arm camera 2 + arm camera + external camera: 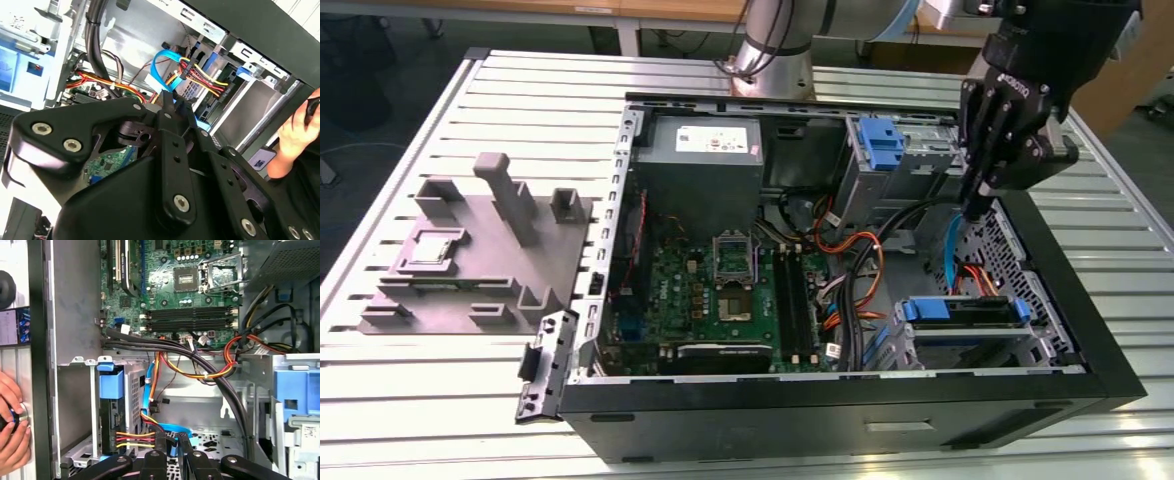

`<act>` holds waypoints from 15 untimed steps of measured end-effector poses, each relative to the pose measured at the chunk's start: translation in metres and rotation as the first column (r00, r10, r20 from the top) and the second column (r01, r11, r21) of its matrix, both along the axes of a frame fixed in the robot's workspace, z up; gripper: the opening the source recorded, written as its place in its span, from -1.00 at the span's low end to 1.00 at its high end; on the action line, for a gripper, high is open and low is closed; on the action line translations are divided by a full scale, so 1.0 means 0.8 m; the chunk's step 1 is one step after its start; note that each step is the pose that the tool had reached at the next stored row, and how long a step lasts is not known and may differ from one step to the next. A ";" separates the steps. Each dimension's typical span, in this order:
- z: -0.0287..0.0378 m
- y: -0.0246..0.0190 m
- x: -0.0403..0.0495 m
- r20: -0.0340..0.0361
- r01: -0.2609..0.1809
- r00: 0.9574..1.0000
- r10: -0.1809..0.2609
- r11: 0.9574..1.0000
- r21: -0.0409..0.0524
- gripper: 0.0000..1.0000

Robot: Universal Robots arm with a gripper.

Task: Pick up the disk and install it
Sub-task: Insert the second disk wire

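The disk [962, 311], dark with a blue plastic frame, lies in the metal drive cage in the open computer case, near the corner at the exterior view's right. In the first wrist view the disk [111, 410] sits in that cage with its blue frame end showing, and red, yellow and black wires run to it. My gripper [974, 207] hangs over the case's right side, above and behind the disk and apart from it. In both wrist views the gripper [173, 441] [173, 101] has its fingers slightly apart, nothing visibly between them, just in front of a blue ribbon cable [161, 64].
The open case [854, 395] holds a motherboard [720, 290], a grey power supply box [700, 150], a tall blue latch piece [881, 143] and bundled cables [200, 357]. A grey fixture block [474, 250] stands on the slatted table. A person's hand [11, 422] rests outside the case wall.
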State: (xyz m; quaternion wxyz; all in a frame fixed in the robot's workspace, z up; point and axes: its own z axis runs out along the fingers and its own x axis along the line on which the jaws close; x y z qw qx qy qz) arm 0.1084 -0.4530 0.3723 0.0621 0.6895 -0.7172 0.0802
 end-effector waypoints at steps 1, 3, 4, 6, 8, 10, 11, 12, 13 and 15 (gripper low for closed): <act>-0.0007 0.0000 0.000 0.000 0.000 1.000 0.000 1.000 -0.008 -0.52; -0.0018 0.0000 0.001 0.000 0.000 1.000 0.000 1.000 -0.027 -0.52; -0.0024 0.0000 0.001 0.000 0.000 1.000 0.000 0.999 -0.036 -0.52; -0.0040 0.0000 0.001 0.000 0.000 1.000 0.000 0.999 -0.050 -0.52; -0.0066 0.0000 0.002 0.000 0.000 1.000 0.000 0.998 -0.057 -0.52; -0.0099 0.0000 0.002 0.000 0.000 1.000 0.000 0.998 -0.061 -0.52; -0.0117 0.0000 0.003 0.000 0.000 1.000 0.000 0.998 -0.062 -0.52; -0.0136 0.0000 0.003 0.000 0.000 1.000 0.000 0.998 -0.064 -0.52; -0.0154 0.0000 0.003 0.000 0.000 1.000 0.000 0.998 -0.065 -0.52; -0.0187 0.0000 0.004 0.000 0.000 1.000 0.000 0.998 -0.068 -0.68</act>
